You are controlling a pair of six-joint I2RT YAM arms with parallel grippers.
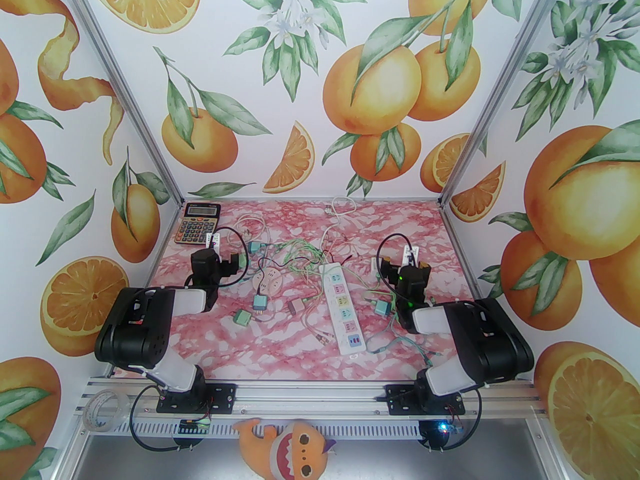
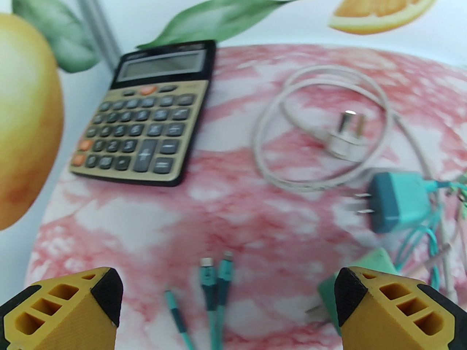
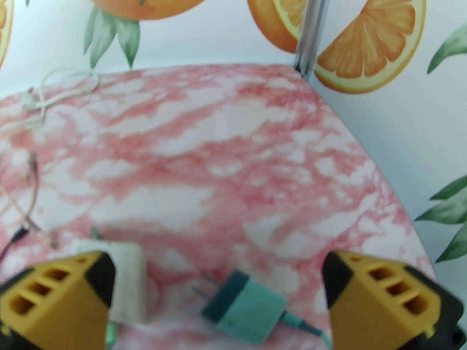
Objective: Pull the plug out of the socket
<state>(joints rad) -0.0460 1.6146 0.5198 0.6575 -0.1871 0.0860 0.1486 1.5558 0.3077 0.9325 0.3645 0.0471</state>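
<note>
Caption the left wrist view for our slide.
Open left gripper hovers above teal cable ends, facing calculator and white plug.

The calculator [image 2: 146, 115] has a large plus, a minus and an equals sign on its keys. Digits 2 and 3 are faintly legible, and its brand line is too blurred to read.

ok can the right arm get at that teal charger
Probably yes: the right gripper is open, and the teal charger lies uncovered on the table between its fingers. A white adapter sits close beside it.
</note>
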